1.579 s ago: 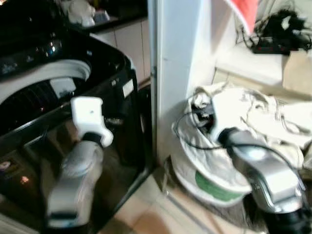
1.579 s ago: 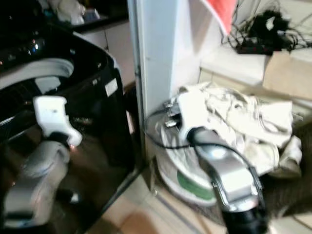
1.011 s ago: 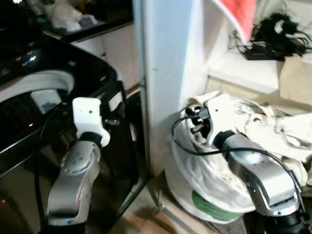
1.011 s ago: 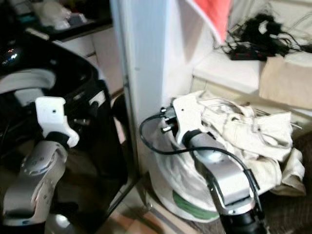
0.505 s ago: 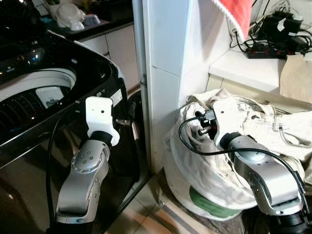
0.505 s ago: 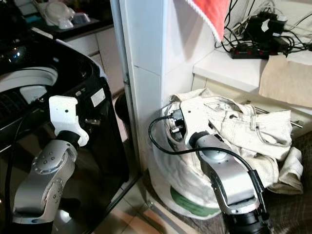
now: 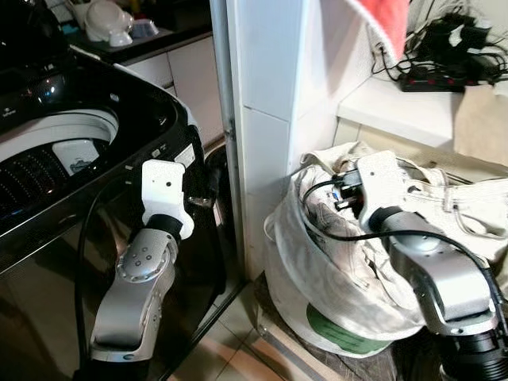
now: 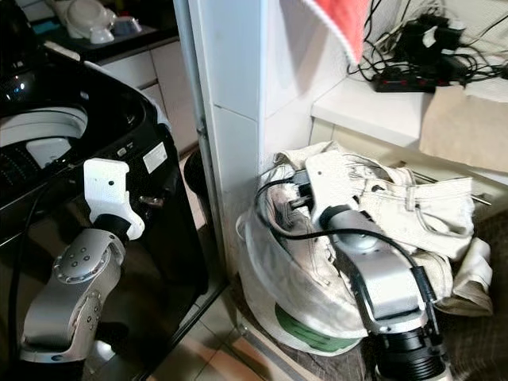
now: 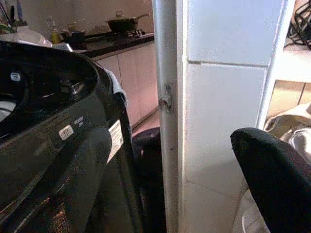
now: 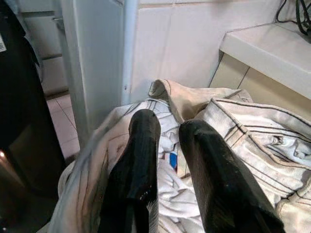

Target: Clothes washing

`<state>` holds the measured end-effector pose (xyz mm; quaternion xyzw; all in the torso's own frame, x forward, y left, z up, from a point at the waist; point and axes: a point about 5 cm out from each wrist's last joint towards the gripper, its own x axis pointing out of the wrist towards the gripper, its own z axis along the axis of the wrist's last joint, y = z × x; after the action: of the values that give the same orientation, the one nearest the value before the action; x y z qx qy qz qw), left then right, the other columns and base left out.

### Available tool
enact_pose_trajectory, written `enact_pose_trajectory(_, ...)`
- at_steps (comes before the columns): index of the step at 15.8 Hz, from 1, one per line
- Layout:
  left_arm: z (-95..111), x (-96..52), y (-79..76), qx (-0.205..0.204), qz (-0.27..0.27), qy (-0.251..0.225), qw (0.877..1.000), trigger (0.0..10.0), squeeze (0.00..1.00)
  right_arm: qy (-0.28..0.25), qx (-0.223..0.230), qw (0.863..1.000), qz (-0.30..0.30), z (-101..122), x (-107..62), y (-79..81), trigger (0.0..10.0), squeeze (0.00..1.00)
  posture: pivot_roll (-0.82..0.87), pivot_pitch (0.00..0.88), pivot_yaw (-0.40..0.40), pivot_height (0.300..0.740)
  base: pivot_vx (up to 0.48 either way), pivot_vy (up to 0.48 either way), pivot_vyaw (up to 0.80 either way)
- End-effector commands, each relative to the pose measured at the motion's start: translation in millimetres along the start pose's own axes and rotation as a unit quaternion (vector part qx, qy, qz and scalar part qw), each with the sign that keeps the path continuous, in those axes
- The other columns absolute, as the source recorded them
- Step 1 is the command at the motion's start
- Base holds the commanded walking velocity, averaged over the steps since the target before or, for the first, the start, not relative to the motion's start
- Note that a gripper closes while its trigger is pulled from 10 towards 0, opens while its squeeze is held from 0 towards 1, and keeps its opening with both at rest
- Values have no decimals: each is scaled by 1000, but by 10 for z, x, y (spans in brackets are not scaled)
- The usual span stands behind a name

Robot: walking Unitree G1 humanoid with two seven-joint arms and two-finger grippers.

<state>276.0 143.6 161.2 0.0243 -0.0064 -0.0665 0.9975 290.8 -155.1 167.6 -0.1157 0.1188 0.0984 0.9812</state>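
Reaching arm: the right gripper [image 10: 167, 131] hangs over the mouth of the bag [image 7: 333, 317], its two black fingers [image 10: 138, 160] close together with a narrow gap and nothing between them.
Bag: white, with a green mark low on its front, standing on the floor just right of the pillar [image 7: 266, 119]; its lower edge is in view.
Bag contents: heaped cream clothes [image 8: 429, 210] that spill over the far rim; a stitched seam and a small blue-and-red tag show just past the fingertips, but single garments cannot be told apart.
Idle arm: the left gripper [image 9: 180, 160] is raised before the washer [image 7: 71, 159] and the pillar; its jaws stand wide apart, empty, and both fingers are cut off at the frame edge.
Washer: black top-loader left of the pillar, lid up; the drum [image 7: 40, 171] is dark and what it holds cannot be made out.
Behind: a red cloth [image 7: 381, 24] hangs above, cut off at the top; a tangle of black cables [image 7: 448, 51] lies on the white worktop [image 7: 397, 103].
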Motion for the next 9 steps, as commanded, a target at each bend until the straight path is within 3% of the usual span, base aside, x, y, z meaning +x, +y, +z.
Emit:
enact_pose_trajectory(1,33,29,8,7,-5,-8,1000,10000,0,-4,-3,1000,8,42,1,8,10000,0,-94,0,64,740,0,0,0)
enact_pose_trajectory(4,53,82,-19,9,-13,-13,1000,10000,0,6,14,1000,14,-24,-27,79,10000,0,-100,0,70,740,0,424,-683)
enact_pose_trajectory(9,59,127,-42,9,-20,-14,1000,10000,0,6,22,1000,5,-27,-47,41,10000,0,-109,0,82,740,0,438,-800)
